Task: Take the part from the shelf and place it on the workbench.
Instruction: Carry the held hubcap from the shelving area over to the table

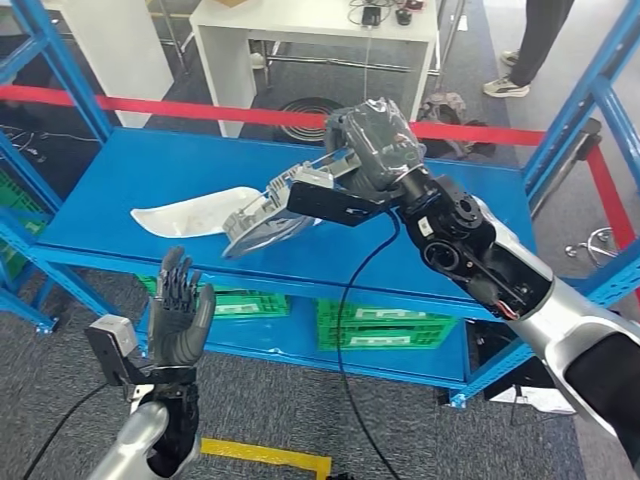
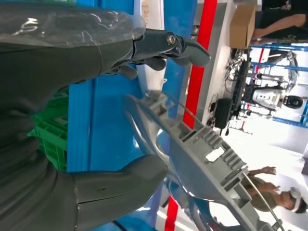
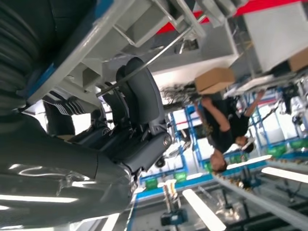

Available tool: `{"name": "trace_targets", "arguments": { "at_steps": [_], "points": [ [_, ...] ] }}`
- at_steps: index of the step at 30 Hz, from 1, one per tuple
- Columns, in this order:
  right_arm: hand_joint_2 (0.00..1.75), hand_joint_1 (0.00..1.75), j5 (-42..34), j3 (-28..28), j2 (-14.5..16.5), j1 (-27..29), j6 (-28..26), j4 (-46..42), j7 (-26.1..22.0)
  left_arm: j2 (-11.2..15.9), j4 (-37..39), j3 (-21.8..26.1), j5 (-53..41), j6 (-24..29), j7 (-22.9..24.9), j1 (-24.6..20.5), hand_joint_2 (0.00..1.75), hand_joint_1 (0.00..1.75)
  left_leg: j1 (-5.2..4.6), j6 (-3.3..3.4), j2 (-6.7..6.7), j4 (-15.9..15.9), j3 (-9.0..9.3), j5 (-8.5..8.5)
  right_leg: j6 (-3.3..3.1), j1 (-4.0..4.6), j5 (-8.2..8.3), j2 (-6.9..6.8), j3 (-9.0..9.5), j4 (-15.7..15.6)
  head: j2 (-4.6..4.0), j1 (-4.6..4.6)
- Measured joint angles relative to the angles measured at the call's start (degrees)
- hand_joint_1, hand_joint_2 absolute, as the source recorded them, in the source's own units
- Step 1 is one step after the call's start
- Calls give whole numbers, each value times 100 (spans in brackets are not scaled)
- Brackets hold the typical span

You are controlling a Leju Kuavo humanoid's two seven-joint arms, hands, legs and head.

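Observation:
My right hand [image 1: 355,165] grips a grey ribbed part [image 1: 264,215] and holds it tilted just above the blue shelf board [image 1: 128,175]. In the right wrist view its dark fingers [image 3: 139,108] curl around the part's ribbed frame [image 3: 120,29]. My left hand [image 1: 177,310] is raised in front of the shelf's front edge, below and left of the part, palm facing away, fingers apart and holding nothing. From the left wrist, the part [image 2: 196,154] hangs beyond the gap between that hand's [image 2: 47,120] thumb and fingers. A white curved piece [image 1: 189,212] lies on the shelf beside the held part.
Green crates [image 1: 377,325] sit on the lower shelf level. Blue uprights [image 1: 581,110] frame both sides. Behind the shelf run a red barrier tape [image 1: 189,108], a white table [image 1: 317,30] and a person's legs [image 1: 528,50]. A black cable [image 1: 355,300] hangs from my right arm.

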Motion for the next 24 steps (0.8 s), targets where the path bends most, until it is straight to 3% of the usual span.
{"name": "trace_targets", "arguments": {
  "at_steps": [2, 3, 5, 7, 9, 11, 13, 16, 18, 19, 20, 22, 24],
  "points": [
    [175, 175, -4, 4, 0, 8, 0, 2, -2, -6, 1, -1, 1, -1, 1, 2, 175, 0, 0, 4, -36, 2, 0, -3, 11, -3, -143, 21, -186, 380, 0, 16],
    [175, 175, -4, 11, 0, 12, 0, 7, -3, -6, 4, -1, 1, -2, 0, 5, 175, 0, 4, 2, -81, 10, 1, -7, 17, -8, -71, 23, -207, 380, 0, 27],
    [175, 175, -4, 25, 0, 15, 1, 15, -9, -11, 12, -1, 2, -2, -3, 9, 175, 0, 20, -22, -213, 45, 7, -28, 33, -32, 286, 53, -77, -7, 0, 59],
    [175, 175, -4, 34, 1, 8, 3, 18, -18, -21, 16, 0, 4, -2, -12, 8, 175, 0, 32, -74, -352, 116, -15, -69, 41, -77, 655, 220, 237, -759, 0, 93],
    [175, 175, -4, 40, 2, 3, 7, 16, -24, -28, 16, 1, 7, -1, -19, 10, 175, 0, 35, -132, -445, 156, -62, -83, 12, -89, 722, 341, 405, -1122, 0, 94],
    [175, 175, -4, 51, 9, 2, 8, 14, -26, -26, 17, 1, 10, -1, -21, 18, 175, 0, 45, -184, -524, 149, -88, -73, -53, -79, 713, 277, 437, -1148, 0, 73],
    [175, 175, -4, 61, 24, 1, 9, 13, -28, -20, 16, 1, 11, -1, -25, 17, 175, 0, 38, -244, -395, 336, -170, -189, -128, -92, 720, 175, 483, -1181, 0, 28],
    [175, 175, -4, 65, 33, -2, 9, 12, -27, -14, 17, 2, 13, -1, -26, 20, 175, 0, 45, -327, -40, 1421, -702, -680, -201, -84, 704, 22, 519, -1198, 0, -71],
    [175, 175, -4, 78, 34, 2, 10, 13, -31, -10, 18, 2, 14, -1, -26, 32, 175, 0, 52, -339, 14, 1925, -986, -793, -212, -74, 687, -70, 531, -1198, 0, -88],
    [175, 175, -4, 82, 34, 3, 11, 14, -32, -7, 18, 2, 14, -1, -26, 34, 175, 0, 52, -327, 22, 1839, -961, -688, -211, -70, 677, -113, 543, -1198, 0, -94],
    [175, 175, -4, 84, 35, 2, 11, 14, -32, -4, 18, 2, 14, -1, -26, 33, 175, 0, 47, -304, 42, 1523, -813, -499, -207, -64, 665, -155, 559, -1198, 0, -98],
    [175, 175, -4, 82, 35, -5, 10, 13, -32, 2, 18, 2, 14, -1, -26, 24, 175, 0, 1, -219, 198, 632, -364, -121, -182, -36, 632, -227, 595, -1197, 0, -104],
    [175, 175, -3, 82, 35, -13, 10, 13, -31, 3, 17, 2, 15, 1, -27, 14, 175, 0, -60, -137, 307, 159, -134, 6, -141, -8, 605, -284, 615, -1200, 0, -96]
  ]
}}
